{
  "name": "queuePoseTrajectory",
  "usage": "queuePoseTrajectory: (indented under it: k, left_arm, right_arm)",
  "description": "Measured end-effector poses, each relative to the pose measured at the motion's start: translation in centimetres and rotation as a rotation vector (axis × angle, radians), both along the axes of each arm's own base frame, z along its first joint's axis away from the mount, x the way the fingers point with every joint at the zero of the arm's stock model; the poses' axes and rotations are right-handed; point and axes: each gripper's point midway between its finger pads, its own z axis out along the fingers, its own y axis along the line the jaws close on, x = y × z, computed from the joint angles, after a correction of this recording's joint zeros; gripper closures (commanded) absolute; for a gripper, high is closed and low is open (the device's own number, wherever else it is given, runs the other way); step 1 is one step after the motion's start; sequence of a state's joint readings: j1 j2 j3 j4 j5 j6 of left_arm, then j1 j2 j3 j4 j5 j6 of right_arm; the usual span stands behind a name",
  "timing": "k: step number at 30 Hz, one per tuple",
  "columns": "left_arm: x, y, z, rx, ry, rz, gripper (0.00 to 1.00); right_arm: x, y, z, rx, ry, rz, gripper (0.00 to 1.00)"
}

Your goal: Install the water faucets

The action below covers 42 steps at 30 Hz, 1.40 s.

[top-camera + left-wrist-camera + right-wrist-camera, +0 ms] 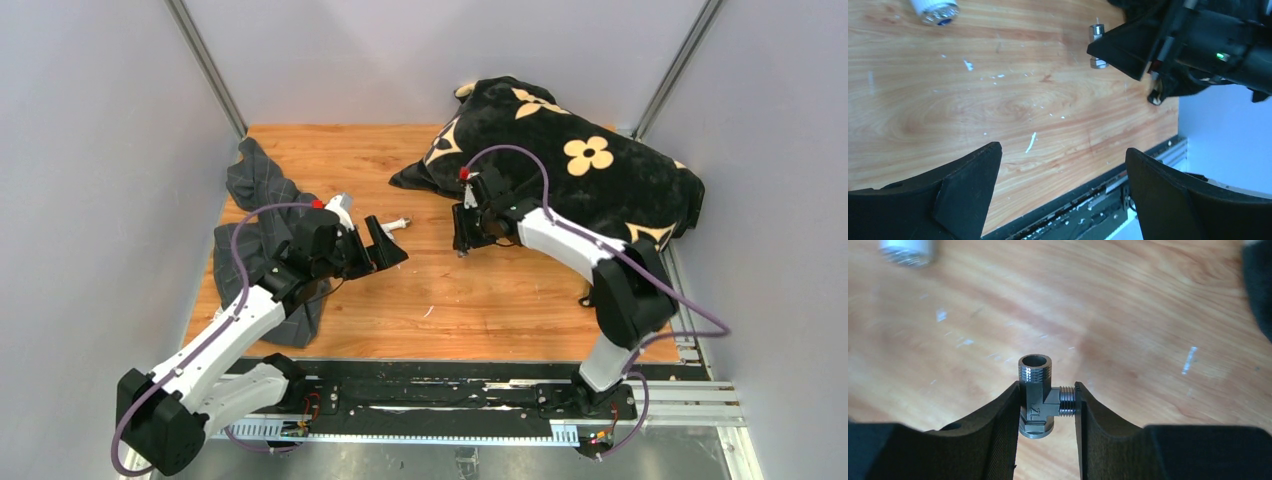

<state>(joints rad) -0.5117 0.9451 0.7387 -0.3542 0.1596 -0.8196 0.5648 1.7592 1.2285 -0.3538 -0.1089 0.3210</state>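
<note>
Orange-brown wood grain covers the table, smooth and flecked with small white scuffs. Its near edge runs along a black rail where my bases are bolted, and pale grey walls close in on the left, right and far sides. A grey checked cloth lies crumpled along the left edge, partly under my left arm. A black cushion, soft and printed with cream flowers, fills the far right corner. A broad stretch of bare wood lies between them in the middle and toward the near edge.

My left end effector has its black wedge-shaped fingers spread wide over bare wood, just beside the cloth. The white tap body lies on the table just beyond it, near the centre. Its round ribbed metallic end shows at the top left of my left wrist view.

My right end effector is at the near edge of the cushion, pointing down at the table. Its fingers are pressed against both sides of the grey metal T-piece. One pad sits on the plain body and the other on the threaded side stub. The piece is shiny, with an open threaded mouth on top, and stands upright.
</note>
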Motion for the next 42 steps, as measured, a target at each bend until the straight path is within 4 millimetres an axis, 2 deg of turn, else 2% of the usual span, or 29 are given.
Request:
queuePoseTrajectory:
  k: [3, 6, 11, 16, 19, 25, 29, 33, 38, 42]
  left_arm:
    - [-0.3, -1.2, -0.5, -0.028, 0.038, -0.060, 0.01]
    - [-0.6, -2.5, -1.0, -0.069, 0.090, -0.108, 0.01]
    - [-0.8, -4.0, -0.5, -0.146, 0.122, -0.156, 0.04]
    - [-0.8, -4.9, 0.0, -0.201, 0.132, -0.179, 0.08]
    - [-0.8, -5.2, -0.4, -0.248, 0.145, -0.173, 0.13]
    - [-0.8, -4.7, -3.8, -0.315, 0.259, -0.138, 0.20]
    - [-1.2, -5.5, -3.0, -0.353, 0.256, -0.196, 0.25]
    - [-1.7, -6.1, -2.6, -0.384, 0.261, -0.258, 0.37]
    - [-2.4, -6.5, -2.5, -0.397, 0.272, -0.304, 0.39]
    - [-3.0, -7.0, -2.5, -0.400, 0.279, -0.345, 0.48]
  right_arm:
    - [-1.9, 1.7, 3.1, 0.070, -0.099, 0.155, 0.87]
    - [-4.4, 3.8, 4.9, 0.107, -0.170, 0.310, 0.87]
    - [-9.9, 5.6, 4.9, 0.143, -0.192, 0.526, 0.91]
    - [-12.3, 5.5, 5.2, 0.185, -0.201, 0.623, 0.95]
    - [-12.7, 5.9, 6.0, 0.222, -0.235, 0.664, 0.95]
    - [-13.1, 6.5, 6.8, 0.261, -0.281, 0.713, 0.96]
    - [-12.9, 6.7, 7.0, 0.265, -0.296, 0.718, 0.96]
    - [-13.0, 6.8, 7.0, 0.269, -0.294, 0.722, 0.95]
    - [-12.8, 7.2, 7.0, 0.275, -0.288, 0.729, 0.95]
    - [-12.8, 7.5, 7.2, 0.281, -0.285, 0.737, 0.95]
